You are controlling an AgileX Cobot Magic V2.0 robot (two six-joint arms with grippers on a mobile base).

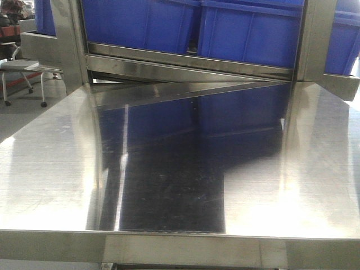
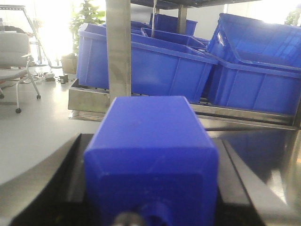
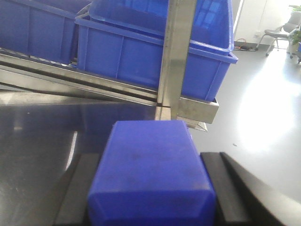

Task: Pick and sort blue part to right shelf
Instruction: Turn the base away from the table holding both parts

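The blue part [image 3: 150,169], a deep-blue block with sloped shoulders, fills the right wrist view. My right gripper [image 3: 153,157] is shut on it, black fingers [image 3: 77,188] pressed to both sides; its neck is cut off by the frame's bottom edge. In the left wrist view my left gripper [image 2: 153,141] is shut on another blue block [image 2: 150,141], which shows a small round stud at its near end. Neither gripper nor block shows in the front view.
A steel table [image 1: 50,169] spans the front view. Behind it, a sloped steel shelf [image 1: 185,59] carries large blue bins [image 1: 247,34]. A steel upright [image 3: 176,56] stands just beyond the right gripper, another [image 2: 118,47] beyond the left. An office chair [image 2: 14,52] stands far left.
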